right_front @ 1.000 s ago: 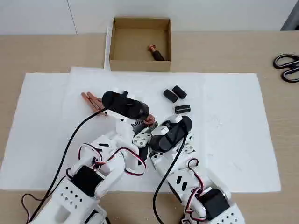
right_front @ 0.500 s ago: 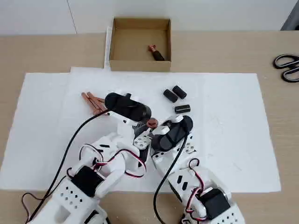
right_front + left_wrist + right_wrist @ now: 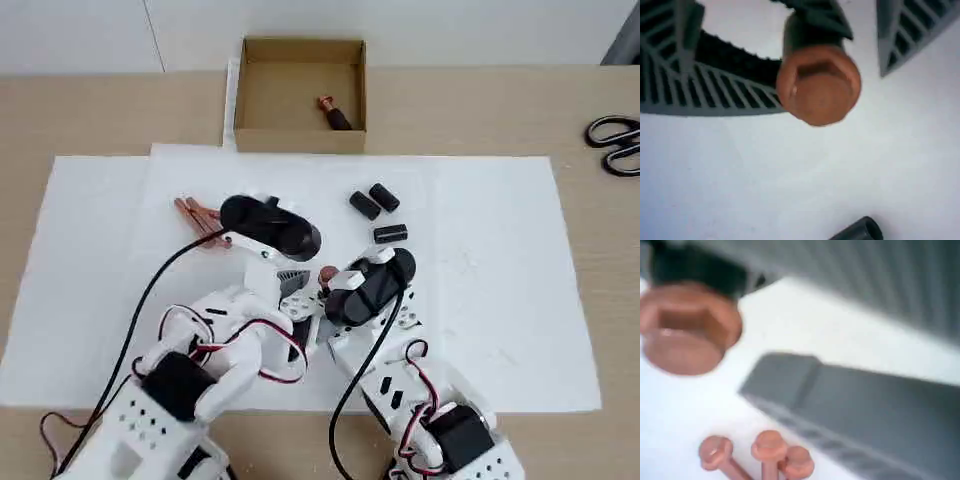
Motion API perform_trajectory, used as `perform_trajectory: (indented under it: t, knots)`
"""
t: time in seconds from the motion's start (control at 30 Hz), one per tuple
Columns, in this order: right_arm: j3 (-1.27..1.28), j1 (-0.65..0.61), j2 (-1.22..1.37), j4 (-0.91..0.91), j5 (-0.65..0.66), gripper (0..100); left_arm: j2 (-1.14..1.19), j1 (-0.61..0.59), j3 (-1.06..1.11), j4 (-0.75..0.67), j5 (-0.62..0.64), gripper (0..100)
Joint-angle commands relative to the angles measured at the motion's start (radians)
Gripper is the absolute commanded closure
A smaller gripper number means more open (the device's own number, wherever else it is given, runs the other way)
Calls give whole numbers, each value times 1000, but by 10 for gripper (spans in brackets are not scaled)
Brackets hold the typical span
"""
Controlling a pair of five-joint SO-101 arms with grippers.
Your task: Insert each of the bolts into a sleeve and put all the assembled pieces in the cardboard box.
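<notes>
Bolt point(image 3: 327, 272) meeting sleeve point(image 3: 812, 25), 7 o'clock of spare sleeves point(image 3: 364, 205).
My left end effector point(image 3: 303, 280), right end effector point(image 3: 338, 288): I can't tell either grip; skew could jam it.

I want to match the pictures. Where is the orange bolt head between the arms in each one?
High view: bolt head between the two arms, mid-paper.
Left wrist view: bolt head close up, a black sleeve nearby.
Right wrist view: bolt head close up, loose bolts nearby.
Shared landmark: the white paper.
</notes>
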Motion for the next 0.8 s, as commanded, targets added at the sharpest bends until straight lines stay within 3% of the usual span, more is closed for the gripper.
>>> perform_trajectory:
  t: [0.0,0.53,0.77]
  knots:
    - [-21,2,-18,-25,-3,995,-11,-2,-81,64,-9,754]
    - [-18,2,-18,-24,-3,995,-100,-273,-124,143,-11,754]
    - [-26,71,-10,-59,-2,995,-210,-611,-124,256,-17,754]
